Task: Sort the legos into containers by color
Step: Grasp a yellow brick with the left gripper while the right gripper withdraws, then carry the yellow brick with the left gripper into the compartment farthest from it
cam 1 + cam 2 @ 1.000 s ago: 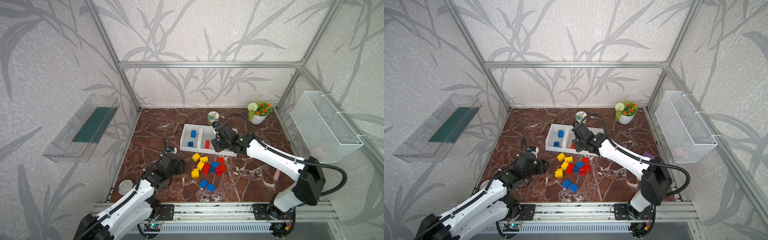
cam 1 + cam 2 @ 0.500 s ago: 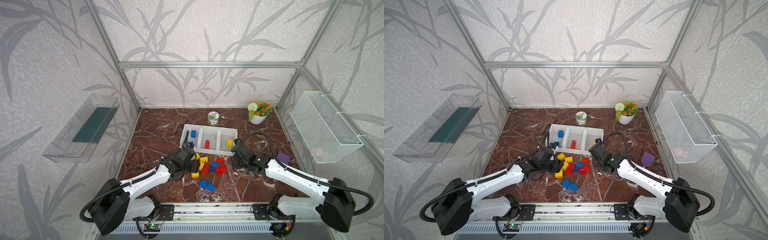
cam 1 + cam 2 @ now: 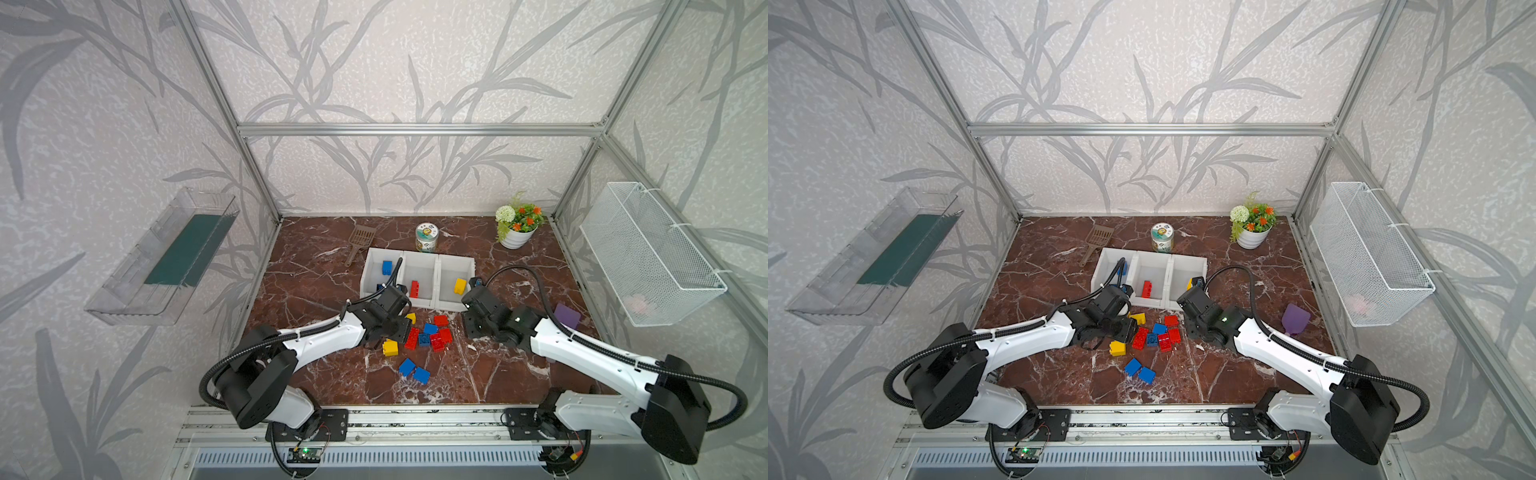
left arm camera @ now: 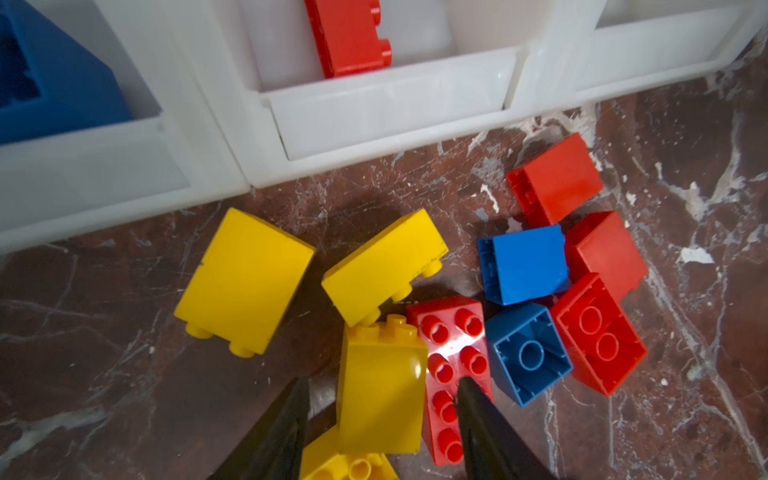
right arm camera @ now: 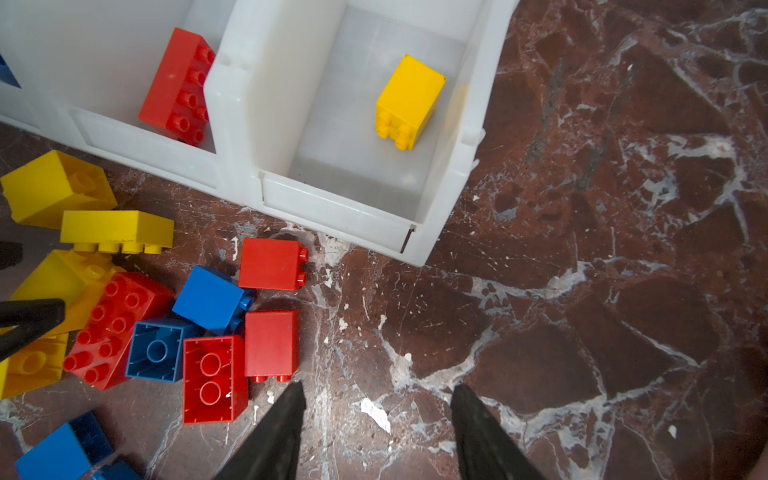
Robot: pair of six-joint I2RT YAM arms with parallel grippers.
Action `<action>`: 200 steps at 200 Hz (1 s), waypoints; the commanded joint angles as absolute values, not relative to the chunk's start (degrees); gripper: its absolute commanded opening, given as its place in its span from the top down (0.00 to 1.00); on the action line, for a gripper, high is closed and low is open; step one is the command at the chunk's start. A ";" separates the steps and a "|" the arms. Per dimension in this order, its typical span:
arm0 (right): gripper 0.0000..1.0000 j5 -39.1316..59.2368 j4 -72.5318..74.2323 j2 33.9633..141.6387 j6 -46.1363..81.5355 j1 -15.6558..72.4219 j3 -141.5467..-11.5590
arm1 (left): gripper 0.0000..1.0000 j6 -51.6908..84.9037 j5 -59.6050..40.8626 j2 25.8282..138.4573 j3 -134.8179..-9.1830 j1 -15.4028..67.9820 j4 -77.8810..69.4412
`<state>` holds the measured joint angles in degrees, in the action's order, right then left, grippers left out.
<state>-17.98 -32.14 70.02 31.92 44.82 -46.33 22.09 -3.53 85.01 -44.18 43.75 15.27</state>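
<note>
Left wrist view: left claw [image 4: 382, 379], jaws apart, is now set astride a glossy yellow studded brick [image 4: 380, 409] on the tabletop [image 4: 124, 395], pick judged imminent; right claw [image 5: 377, 385], apart and empty, is withdrawn.

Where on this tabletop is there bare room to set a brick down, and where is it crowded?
Bare marble lies left of the containers and scoop; more lies between the two blue bricks and the right arm. Crowded: the brick pile before the containers.

White arms [image 3: 328, 336], black joints [image 3: 257, 382], ribbed cables [image 3: 515, 268]
</note>
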 commanded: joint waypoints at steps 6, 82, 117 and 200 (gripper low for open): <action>0.42 -18.72 -32.22 69.17 32.65 44.65 -46.23 | 0.44 20.19 -1.98 87.10 -46.82 44.34 18.29; 0.42 -19.33 -32.91 68.43 32.48 44.65 -46.41 | 0.70 19.20 -1.95 89.58 -48.48 45.08 19.32; 0.42 -20.02 -32.92 67.46 32.86 44.66 -45.73 | 0.74 19.69 -1.47 87.07 -47.68 45.28 19.67; 0.42 -21.27 -35.53 59.54 32.56 40.69 -42.85 | 0.75 15.99 -4.91 84.91 -59.09 45.53 22.80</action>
<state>-19.73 -32.95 63.44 32.67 42.39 -44.29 18.48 -3.46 84.44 -53.32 45.08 22.17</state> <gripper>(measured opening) 0.576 0.327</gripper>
